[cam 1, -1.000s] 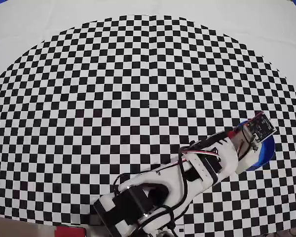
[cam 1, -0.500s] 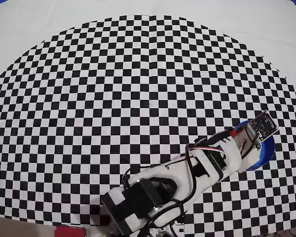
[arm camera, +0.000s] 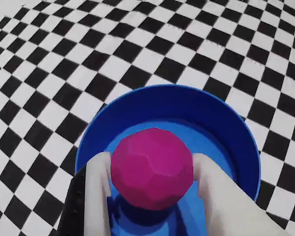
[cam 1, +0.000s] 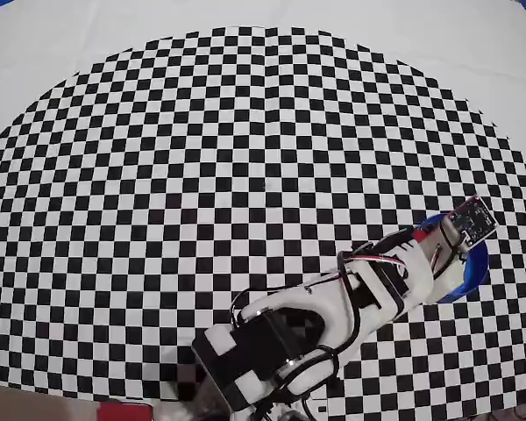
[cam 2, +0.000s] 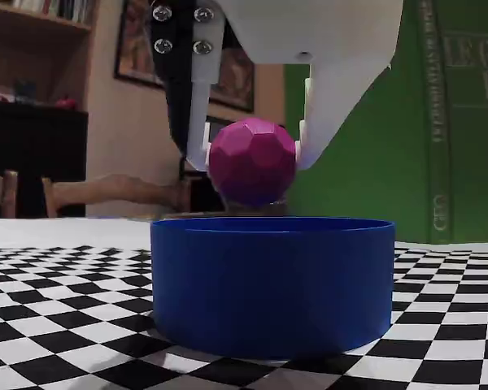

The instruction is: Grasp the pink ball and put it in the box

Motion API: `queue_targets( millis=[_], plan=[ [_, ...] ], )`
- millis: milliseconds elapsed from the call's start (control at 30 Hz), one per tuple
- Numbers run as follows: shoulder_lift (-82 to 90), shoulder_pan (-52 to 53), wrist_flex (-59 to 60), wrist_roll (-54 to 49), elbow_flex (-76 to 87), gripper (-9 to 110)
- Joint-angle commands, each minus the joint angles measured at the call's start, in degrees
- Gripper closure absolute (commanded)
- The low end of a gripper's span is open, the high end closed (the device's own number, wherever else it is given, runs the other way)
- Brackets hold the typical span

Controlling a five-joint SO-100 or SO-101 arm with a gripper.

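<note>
The gripper [cam 2: 254,158] hung directly above the box [cam 2: 272,284], its two white fingers [cam 2: 202,130] clamped on either side of the pink ball [cam 2: 252,161]. In the fixed view the ball sat just above the blue rim, not touching it — clear air below, the box straight underneath. The wrist view showed the same: the ball [arm camera: 152,167] framed by the fingers [arm camera: 97,191], with the box floor [arm camera: 187,129] behind it and the wall ringing it. Overhead, the arm [cam 1: 333,307] reached to the right of the checkered bench [cam 1: 158,175] and hid most of the box [cam 1: 479,266]. Judging by this, the drop needed only a release — no sideways shift.
</note>
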Motion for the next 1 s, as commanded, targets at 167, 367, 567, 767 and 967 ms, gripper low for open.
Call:
queue_targets(
  millis=[167, 367, 567, 767, 967],
  plan=[
    [-1.2, 0.3, -1.0, -0.4, -3.5, 101],
    [-1.6, 0.3, -1.0, -0.4, -3.7, 101],
    [-1.6, 0.2, -1.0, -0.4, -3.7, 101],
    [-1.6, 0.4, -1.0, -0.4, -3.7, 101],
    [-1.3, 0.4, -1.9, 0.2, -3.6, 73]
  ],
)
